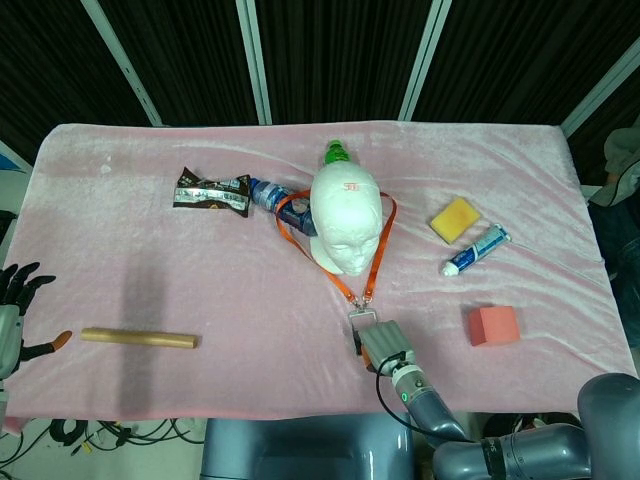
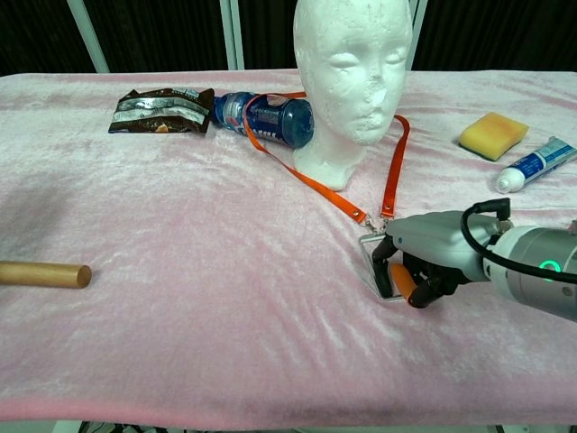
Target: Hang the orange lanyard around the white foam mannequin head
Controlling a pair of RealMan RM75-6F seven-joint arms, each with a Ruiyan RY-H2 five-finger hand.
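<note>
The white foam mannequin head (image 1: 347, 225) (image 2: 353, 81) stands upright mid-table. The orange lanyard (image 1: 344, 283) (image 2: 315, 185) loops behind its neck, and both straps run forward in a taut V to a clear badge holder (image 2: 377, 269). My right hand (image 1: 385, 346) (image 2: 424, 260) lies at the front of the table, its fingers curled on that badge holder. My left hand (image 1: 14, 312) hangs off the table's left edge with fingers spread and nothing in it.
A blue bottle (image 2: 267, 118) and a snack packet (image 2: 162, 108) lie left of the head. A wooden stick (image 2: 45, 273) is at the front left. A yellow sponge (image 2: 492, 134), a toothpaste tube (image 2: 538, 164) and a red block (image 1: 494, 325) are on the right.
</note>
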